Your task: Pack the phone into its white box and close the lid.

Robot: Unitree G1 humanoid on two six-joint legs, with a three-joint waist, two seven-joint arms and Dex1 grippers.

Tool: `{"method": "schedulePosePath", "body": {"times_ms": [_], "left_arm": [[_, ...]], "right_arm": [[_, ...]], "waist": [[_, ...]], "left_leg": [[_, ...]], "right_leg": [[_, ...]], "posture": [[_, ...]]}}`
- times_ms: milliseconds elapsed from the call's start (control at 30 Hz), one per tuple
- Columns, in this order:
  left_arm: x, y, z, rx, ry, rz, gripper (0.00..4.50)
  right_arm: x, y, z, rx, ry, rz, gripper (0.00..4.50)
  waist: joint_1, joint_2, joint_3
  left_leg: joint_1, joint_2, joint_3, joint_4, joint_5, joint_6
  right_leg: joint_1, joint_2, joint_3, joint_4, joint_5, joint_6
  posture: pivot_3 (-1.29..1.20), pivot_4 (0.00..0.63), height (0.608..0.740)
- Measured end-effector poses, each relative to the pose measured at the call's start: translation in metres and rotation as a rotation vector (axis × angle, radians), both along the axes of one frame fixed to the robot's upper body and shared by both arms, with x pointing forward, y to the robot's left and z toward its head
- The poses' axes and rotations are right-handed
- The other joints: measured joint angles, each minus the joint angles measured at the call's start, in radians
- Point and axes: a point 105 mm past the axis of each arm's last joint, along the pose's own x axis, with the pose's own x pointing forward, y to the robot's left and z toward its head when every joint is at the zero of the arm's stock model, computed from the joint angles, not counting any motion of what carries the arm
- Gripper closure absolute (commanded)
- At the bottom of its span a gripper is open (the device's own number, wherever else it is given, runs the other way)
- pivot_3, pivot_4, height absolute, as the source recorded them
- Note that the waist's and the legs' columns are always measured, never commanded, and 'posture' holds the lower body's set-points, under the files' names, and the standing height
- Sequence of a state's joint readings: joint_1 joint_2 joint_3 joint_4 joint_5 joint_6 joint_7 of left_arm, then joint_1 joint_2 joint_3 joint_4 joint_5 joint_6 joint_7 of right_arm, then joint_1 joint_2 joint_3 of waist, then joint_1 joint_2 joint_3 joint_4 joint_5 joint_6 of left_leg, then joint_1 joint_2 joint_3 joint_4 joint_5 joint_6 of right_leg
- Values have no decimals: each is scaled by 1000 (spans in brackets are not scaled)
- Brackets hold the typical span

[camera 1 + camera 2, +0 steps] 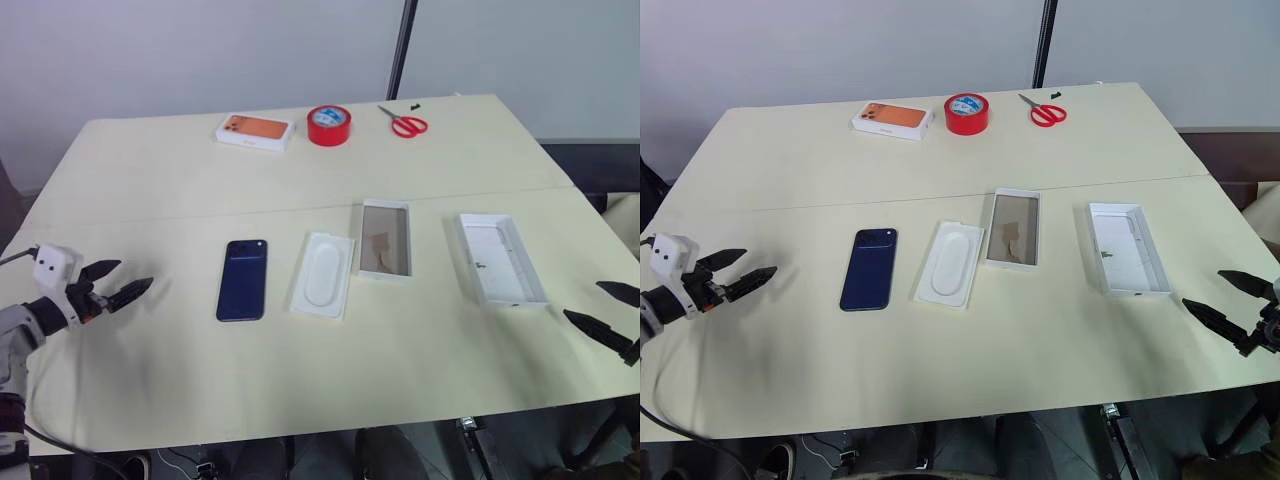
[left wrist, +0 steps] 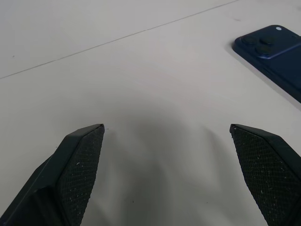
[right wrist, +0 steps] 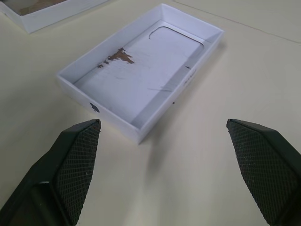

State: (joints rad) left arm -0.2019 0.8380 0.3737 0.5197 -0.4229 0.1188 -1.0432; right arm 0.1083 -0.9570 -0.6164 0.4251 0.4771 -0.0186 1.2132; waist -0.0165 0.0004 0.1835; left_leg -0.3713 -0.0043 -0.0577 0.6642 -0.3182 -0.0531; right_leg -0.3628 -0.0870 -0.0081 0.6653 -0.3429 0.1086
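The table in front of me is the biggest thing here, a pale cream top with a seam running across its middle. On my side of that seam four things lie in a row, none touching. Furthest right is the lid, turned inside up so its plain white inside shows, with a small brown scuff there in my right wrist view. Next to it, toward the middle, is the box, open, with its brownish inside showing. Just beside the box lies the flat white insert with its oval recess, slightly tilted. Left of that is the phone, back up, its camera bump at the far corner.

Along the far edge stand an orange-topped box, a red tape roll and red-handled scissors, all well apart from the row. The insert is the one thing lying between the phone and the box.

My left gripper hovers over bare table at the left side, its fingers spread wide and holding nothing; the phone is near, off toward the middle, with nothing between us. My right gripper sits at the right edge, also wide apart and empty, pointing at the lid, which lies just ahead of its fingers without touching them.
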Motion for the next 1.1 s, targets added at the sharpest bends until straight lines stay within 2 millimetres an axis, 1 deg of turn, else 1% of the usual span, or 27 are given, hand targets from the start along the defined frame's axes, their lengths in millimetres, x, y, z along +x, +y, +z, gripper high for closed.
{"method": "schedulePosePath", "body": {"times_ms": [233, 300, 367, 433, 500, 567, 600, 633, 700, 767, 800, 867, 1000, 1100], "left_arm": [[1, 0, -2, -15, 19, 17, 0], [5, -8, 0, -40, 24, 12, 0], [11, -22, 6, -82, 16, -15, 0], [18, -43, 19, -104, -2, -53, 0], [27, -71, 33, -116, -13, -105, 0], [35, -106, 45, -161, -9, -183, 0], [38, -124, 49, -203, 8, -219, 0], [39, -142, 50, -239, 38, -255, 0], [37, -170, 46, -308, 120, -327, 0], [35, -191, 39, -384, 215, -364, 0], [34, -199, 36, -413, 262, -376, 0], [29, -215, 30, -456, 358, -412, 0], [19, -230, 16, -484, 513, -427, 0], [15, -240, 12, -508, 570, -444, 0]], "right_arm": [[2, 2, 2, -4, -12, -4, 13], [6, 8, 5, -11, -23, 13, 13], [13, 19, 12, -29, -59, 51, 13], [23, 37, 24, -51, -110, 105, 13], [36, 61, 41, -53, -172, 174, 13], [47, 89, 59, -47, -232, 248, 13], [51, 106, 65, -48, -254, 294, 13], [55, 125, 67, -44, -269, 347, 13], [57, 157, 62, -24, -262, 434, 13], [60, 181, 54, 16, -252, 480, 13], [61, 188, 51, 36, -246, 487, 13], [64, 194, 46, 41, -240, 484, 13], [63, 198, 42, 31, -236, 481, 13], [61, 199, 41, 29, -233, 484, 13]], "waist": [[0, 0, 0], [0, 0, 0], [0, 0, 0], [0, 0, 0], [1, 0, 0], [2, 0, 0], [3, 0, 0], [3, -1, -1], [3, -1, -1], [3, -1, -1], [3, -2, -1], [3, -2, 0], [3, -2, 0], [3, -2, 0]], "left_leg": [[0, 0, 0, 0, 0, 0], [0, 0, 0, 1, 0, 0], [0, 0, 0, 2, 0, 0], [0, 0, -1, 3, 0, 0], [-1, 0, -1, 3, 1, 0], [-1, 0, -1, 4, 3, -4], [-1, 0, -1, 4, 3, -6], [-2, 0, -2, 4, 4, -6], [-2, 1, -2, 3, 4, -6], [-4, 0, -2, 4, 4, -6], [-4, 0, -1, 4, 4, -6], [-4, -1, -1, 4, 4, -6], [-3, 0, -2, 4, 4, -7], [-3, -1, -2, 4, 4, -7]], "right_leg": [[0, 0, 0, 0, 0, 0], [0, 0, 0, 0, 0, 0], [0, 0, 0, 1, 1, 1], [0, 0, 0, 1, 1, 1], [0, 0, 1, 1, 1, 1], [0, 0, 1, 1, 1, 1], [0, 1, 1, 1, 1, 1], [0, 1, 1, 1, 1, 1], [0, 2, 1, 0, 1, 2], [-2, 1, 1, 0, 1, 2], [-2, 1, 1, 0, 1, 2], [-2, 1, 1, 0, 1, 2], [-2, 1, 1, 0, 1, 1], [-1, 1, 1, 0, 1, 1]], "posture": [[0, 150, 740], [0, 150, 740], [0, 150, 740], [0, 150, 740], [0, 150, 740], [0, 150, 740], [0, 150, 740], [0, 150, 740], [0, 150, 740], [0, 150, 740], [0, 150, 740], [0, 150, 740], [0, 150, 740], [0, 150, 740]]}}
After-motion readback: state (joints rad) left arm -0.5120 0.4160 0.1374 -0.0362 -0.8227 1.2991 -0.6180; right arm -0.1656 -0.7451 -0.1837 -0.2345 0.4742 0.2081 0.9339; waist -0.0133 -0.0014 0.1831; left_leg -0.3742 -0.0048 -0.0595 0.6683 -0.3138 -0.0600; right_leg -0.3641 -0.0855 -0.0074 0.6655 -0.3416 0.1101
